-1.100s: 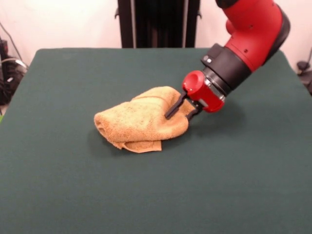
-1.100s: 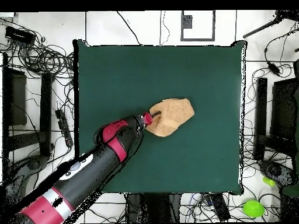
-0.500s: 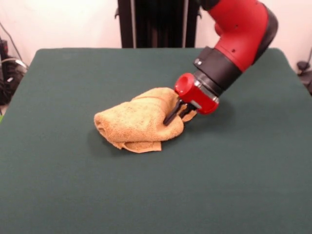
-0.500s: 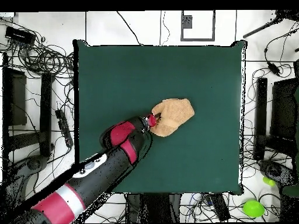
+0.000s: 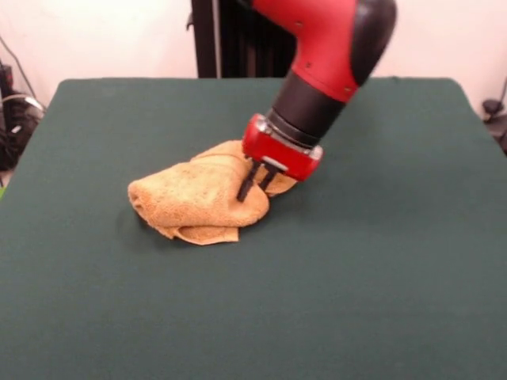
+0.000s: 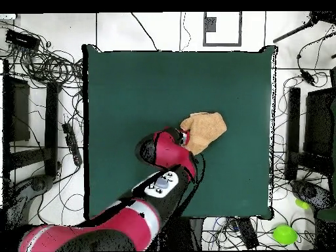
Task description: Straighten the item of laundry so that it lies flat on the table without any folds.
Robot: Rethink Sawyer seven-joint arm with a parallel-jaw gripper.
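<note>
While the towel [image 5: 198,198] sits bunched near the middle of the table [image 5: 380,301], folded over itself in a thick roll, its long axis in the front view runs from about 8 o'clock to 2 o'clock. A flat flap pokes out under the roll at its 6 o'clock side.

Gripper [image 5: 252,184] sits at the roll's 3 o'clock end, arm slanting in from 1 o'clock. Fingers [image 5: 245,188] are drawn close together and press into the cloth there; a fold looks pinched between them, though the actual bite is hidden by terry.

Overhead view: towel [image 6: 205,129] lies toward 2 to 3 o'clock from the gripper's red head.

Judgement: the bulk of the cloth lies at 9 o'clock from the fingers in the front view, so the held end would need drawing away toward 3 o'clock.

No containers on the table.
</note>
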